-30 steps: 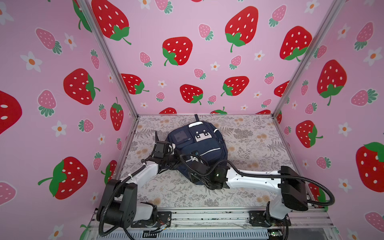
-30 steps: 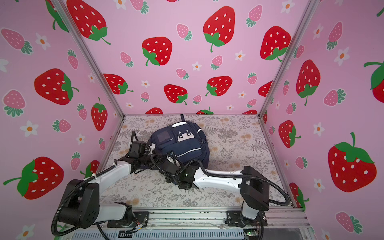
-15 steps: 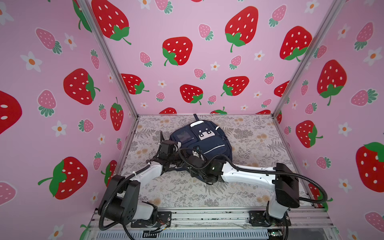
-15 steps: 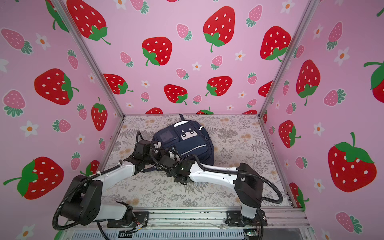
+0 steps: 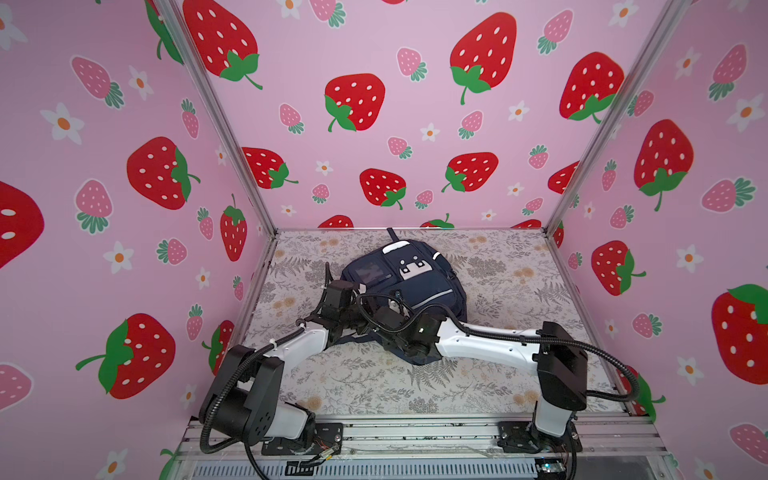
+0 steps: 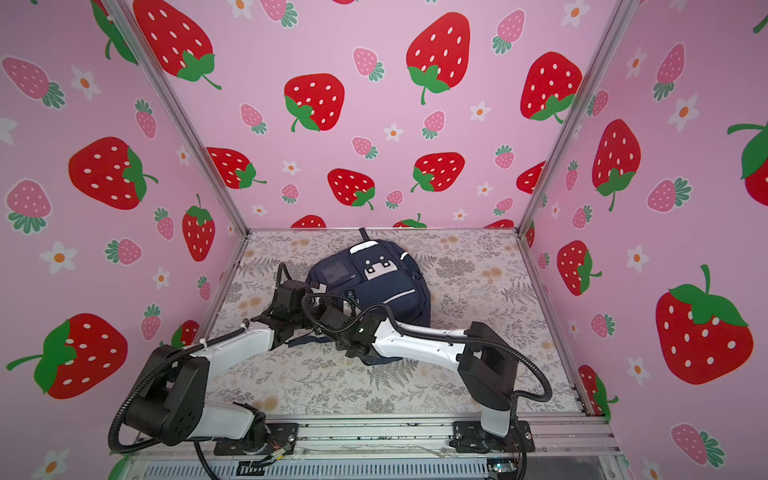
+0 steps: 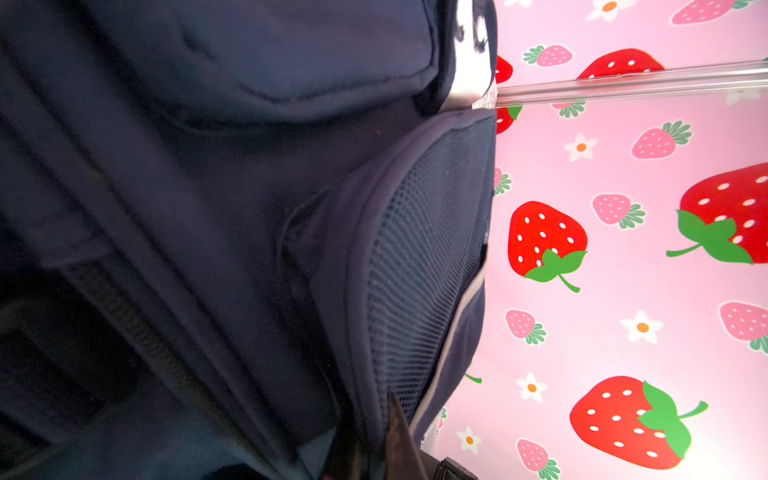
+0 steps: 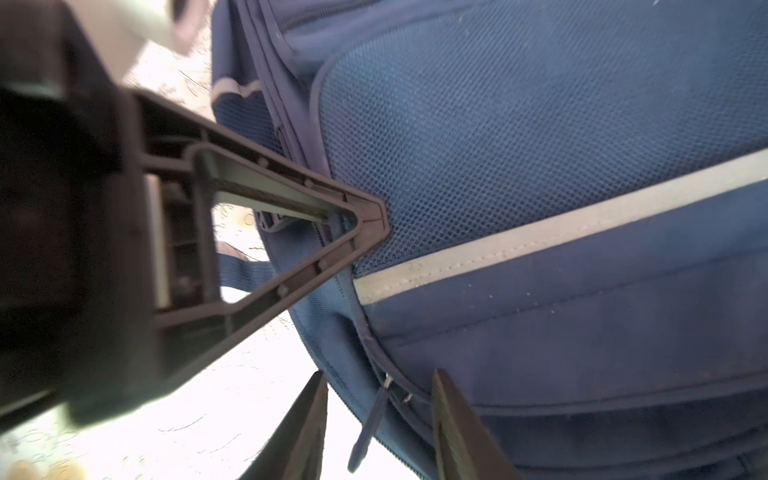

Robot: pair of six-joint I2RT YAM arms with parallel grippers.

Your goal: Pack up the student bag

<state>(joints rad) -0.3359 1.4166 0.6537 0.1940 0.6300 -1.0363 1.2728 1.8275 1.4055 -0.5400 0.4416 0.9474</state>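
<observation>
While left tool (image 8: 365,224) pinches the student bag (image 5: 415,286), zip pull (image 8: 368,424) hangs between parted jaws of right tool (image 8: 380,376), long axis along them.

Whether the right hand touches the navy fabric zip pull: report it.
Apart. Right wrist view: the zip pull hangs between the right hand's open fingers, gaps both sides.

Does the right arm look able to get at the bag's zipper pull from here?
Likely yes: the zipper pull hangs between the right gripper's open jaws with nothing in the way; the left gripper pinches the student bag further along its edge.
</observation>
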